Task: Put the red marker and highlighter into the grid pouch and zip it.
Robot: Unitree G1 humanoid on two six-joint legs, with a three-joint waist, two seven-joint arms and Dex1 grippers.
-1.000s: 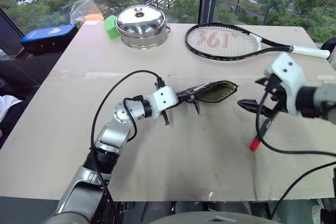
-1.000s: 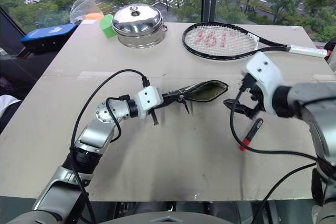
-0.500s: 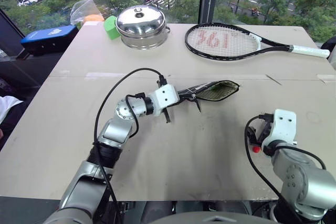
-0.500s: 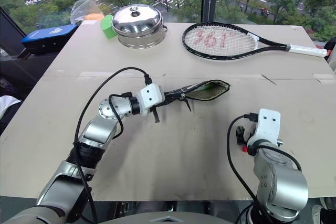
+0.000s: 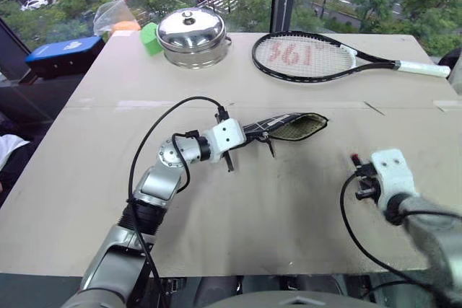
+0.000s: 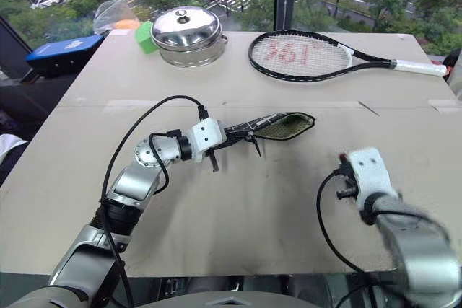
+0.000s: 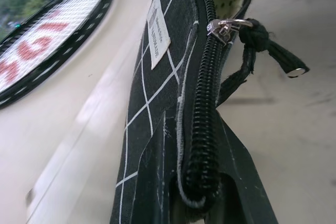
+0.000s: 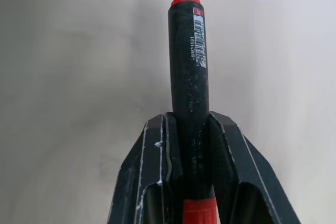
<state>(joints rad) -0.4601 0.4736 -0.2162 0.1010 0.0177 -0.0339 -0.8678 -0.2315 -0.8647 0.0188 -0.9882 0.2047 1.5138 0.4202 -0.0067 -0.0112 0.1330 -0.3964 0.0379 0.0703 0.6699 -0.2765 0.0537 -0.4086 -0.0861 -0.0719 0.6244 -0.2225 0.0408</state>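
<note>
Left hand (image 5: 254, 133): clamped on the zipper end of the grid pouch (image 5: 289, 126), held off the desk (image 5: 289, 207), mouth open.
Right hand (image 8: 191, 135): closed on the red marker (image 8: 187, 66), right of the pouch.
Highlighter: cannot tell whether already inside.
Progress: marker grasped, not inserted; zipping outstanding.

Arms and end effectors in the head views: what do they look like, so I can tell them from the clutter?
Both arms are silver-grey metal segments with white housings at the wrists. A loose black cable loops over the left arm to its wrist; another curls beside the right arm's white block. The left end effector and right end effector each have two black, scuffed fingers.
</note>
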